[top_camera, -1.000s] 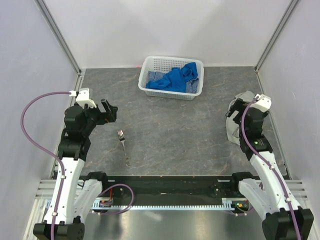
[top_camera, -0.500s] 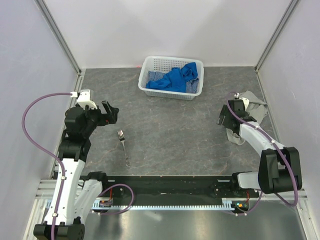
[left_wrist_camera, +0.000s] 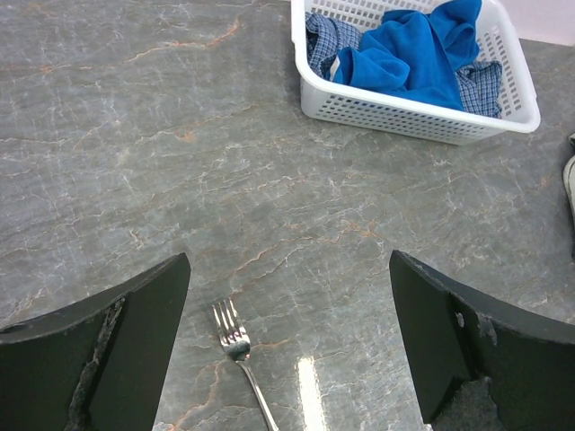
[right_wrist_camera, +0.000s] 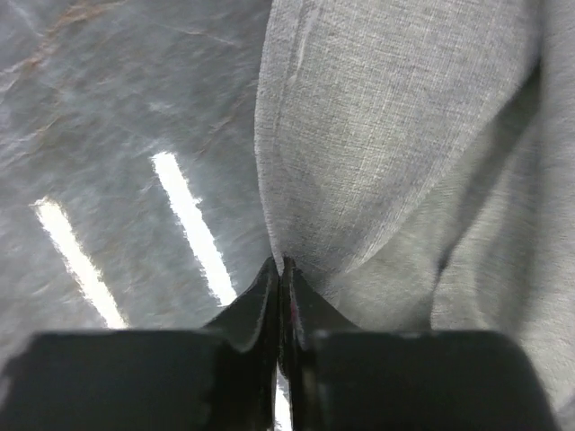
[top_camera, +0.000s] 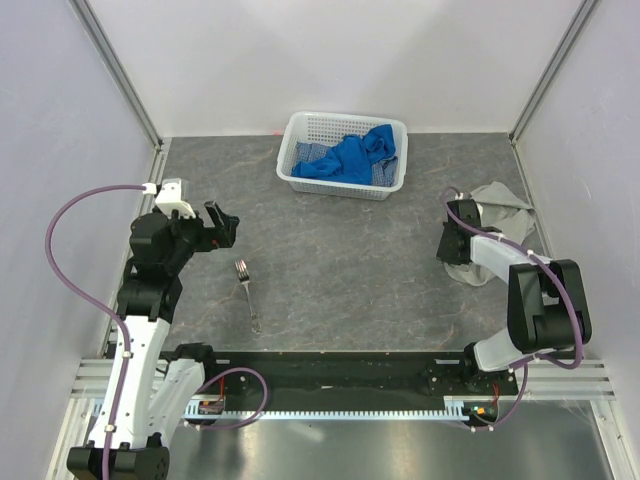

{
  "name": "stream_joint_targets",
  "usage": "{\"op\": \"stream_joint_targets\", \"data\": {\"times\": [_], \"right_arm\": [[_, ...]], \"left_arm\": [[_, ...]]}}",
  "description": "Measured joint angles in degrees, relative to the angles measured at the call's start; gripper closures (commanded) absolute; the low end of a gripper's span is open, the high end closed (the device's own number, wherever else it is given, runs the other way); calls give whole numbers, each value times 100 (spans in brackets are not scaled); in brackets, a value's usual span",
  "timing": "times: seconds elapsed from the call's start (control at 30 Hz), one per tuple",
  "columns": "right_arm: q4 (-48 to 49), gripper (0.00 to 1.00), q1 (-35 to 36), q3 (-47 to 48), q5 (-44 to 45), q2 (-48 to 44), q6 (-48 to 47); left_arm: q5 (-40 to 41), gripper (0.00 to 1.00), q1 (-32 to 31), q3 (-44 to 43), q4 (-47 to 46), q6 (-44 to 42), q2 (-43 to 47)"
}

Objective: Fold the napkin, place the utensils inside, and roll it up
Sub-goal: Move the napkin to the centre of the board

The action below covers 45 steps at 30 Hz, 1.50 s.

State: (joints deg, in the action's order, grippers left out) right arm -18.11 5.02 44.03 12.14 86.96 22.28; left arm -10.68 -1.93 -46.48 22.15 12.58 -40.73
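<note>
Right jaws pinch napkin point(right_wrist_camera: 395, 135) edge, it seems; left jaws wide open beside fork point(left_wrist_camera: 235, 339).

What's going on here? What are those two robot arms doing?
The right claw is pinched shut on an edge of the light grey cloth napkin, which lies bunched up at the right side of the dark stone-look table. The left claw hangs open above the table, and the small silver metal fork lies near it, untouched. The napkin is not spread out or folded yet. At the back, a white plastic basket holds bright blue cloths.
</note>
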Motion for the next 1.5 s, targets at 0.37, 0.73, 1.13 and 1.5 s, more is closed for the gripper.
{"op": "stream_joint_targets", "data": {"times": [0.37,0.73,1.13,1.5], "right_arm": [[450,100,1613,13,-1414,-22,181],[1259,71,4315,1211,-2083,1091,909],[297,33,3842,1515,-1217,70,647],[-522,29,2131,59,-719,-1794,671]], "left_arm": [[-310,10,-2,44,-31,2,-63],[-732,19,-24,286,-208,330,-164],[-306,18,-1827,1375,-1137,1499,-636],[468,20,-3615,-452,-2450,693,-4745]]}}
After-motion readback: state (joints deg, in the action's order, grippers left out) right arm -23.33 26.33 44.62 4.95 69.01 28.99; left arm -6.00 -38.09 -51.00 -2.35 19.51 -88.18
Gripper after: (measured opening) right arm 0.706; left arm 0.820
